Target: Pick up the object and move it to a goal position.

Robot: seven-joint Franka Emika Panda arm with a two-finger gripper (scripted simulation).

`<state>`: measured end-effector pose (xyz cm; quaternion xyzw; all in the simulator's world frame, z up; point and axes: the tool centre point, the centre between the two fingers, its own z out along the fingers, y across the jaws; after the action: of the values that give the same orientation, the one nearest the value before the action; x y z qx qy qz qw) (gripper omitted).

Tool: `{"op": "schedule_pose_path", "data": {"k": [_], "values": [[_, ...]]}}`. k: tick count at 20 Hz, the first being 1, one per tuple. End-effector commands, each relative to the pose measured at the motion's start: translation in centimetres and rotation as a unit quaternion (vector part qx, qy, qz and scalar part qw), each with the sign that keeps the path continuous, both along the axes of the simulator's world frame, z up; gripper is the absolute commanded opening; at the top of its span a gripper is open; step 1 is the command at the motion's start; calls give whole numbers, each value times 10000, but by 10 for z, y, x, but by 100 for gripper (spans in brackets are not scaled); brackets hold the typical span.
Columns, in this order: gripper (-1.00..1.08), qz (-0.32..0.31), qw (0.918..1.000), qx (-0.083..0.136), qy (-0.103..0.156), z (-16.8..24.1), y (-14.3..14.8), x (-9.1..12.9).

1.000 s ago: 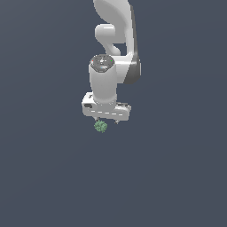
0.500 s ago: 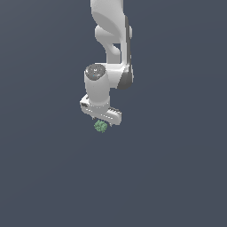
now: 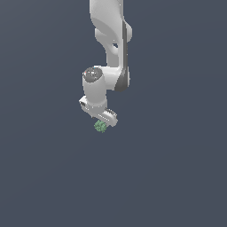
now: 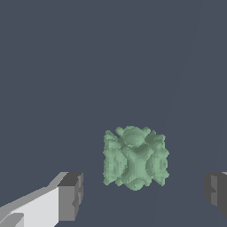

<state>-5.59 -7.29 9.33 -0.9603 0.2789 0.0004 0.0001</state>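
The object (image 3: 100, 127) is a small knobbly green clump just under the white arm's hand in the exterior view. My gripper (image 3: 104, 120) hangs right above it. In the wrist view the object (image 4: 135, 157) sits between the two dark finger pads, the pad on one side (image 4: 71, 196) and the other pad (image 4: 216, 189) each standing well apart from it. The gripper (image 4: 144, 192) is open and touches nothing. In the exterior view the hand hides the fingertips.
A plain dark grey surface (image 3: 177, 177) fills both views around the arm. No other objects, containers or edges show.
The hand has turned about its own axis and shifted slightly toward the exterior view's left. The green object has stayed in place.
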Motion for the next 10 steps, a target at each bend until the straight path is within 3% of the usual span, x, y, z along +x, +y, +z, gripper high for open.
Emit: {"op": "schedule_pose_path", "data": {"k": [1,10], "values": [[100,-50,10000,-2,-4,-1,-1,-1],[100,-35,10000,-2,-1,-22,-1,-2]]}}
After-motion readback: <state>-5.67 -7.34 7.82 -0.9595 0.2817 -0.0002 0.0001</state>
